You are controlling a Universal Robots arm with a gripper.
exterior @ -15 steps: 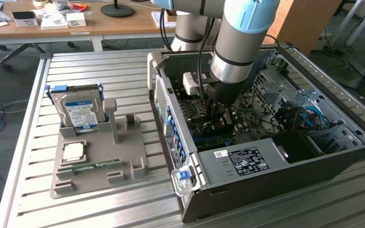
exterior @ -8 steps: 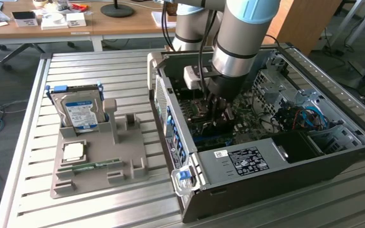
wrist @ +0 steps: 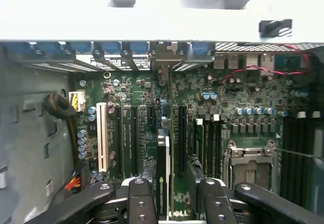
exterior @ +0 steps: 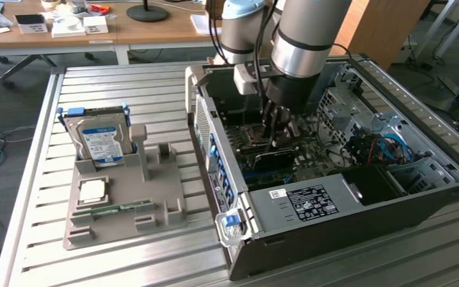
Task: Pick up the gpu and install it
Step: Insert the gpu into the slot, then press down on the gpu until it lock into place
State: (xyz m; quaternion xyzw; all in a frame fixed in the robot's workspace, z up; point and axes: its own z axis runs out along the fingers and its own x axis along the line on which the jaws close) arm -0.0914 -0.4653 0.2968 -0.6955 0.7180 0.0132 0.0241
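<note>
The gpu [exterior: 275, 157] is a thin dark card standing on edge over the motherboard inside the open computer case [exterior: 333, 206]. My gripper [exterior: 278, 139] reaches down into the case and is partly open around the card's upper edge. In the wrist view the gpu [wrist: 163, 171] appears edge-on between my black fingers [wrist: 139, 198], with its pale metal strip facing the camera. It stands on the green motherboard [wrist: 144, 89], in line with the long black expansion slots [wrist: 180, 138]. Whether the card touches a slot is hidden.
A grey holder tray [exterior: 162, 197] on the exterior view's left carries a silver hard drive [exterior: 98, 140], a square chip [exterior: 92, 191] and a green RAM stick [exterior: 114, 209]. The case's drive cage and cables [exterior: 377, 146] stand close on the exterior view's right. The processor socket [wrist: 250, 163] lies beside the slots.
</note>
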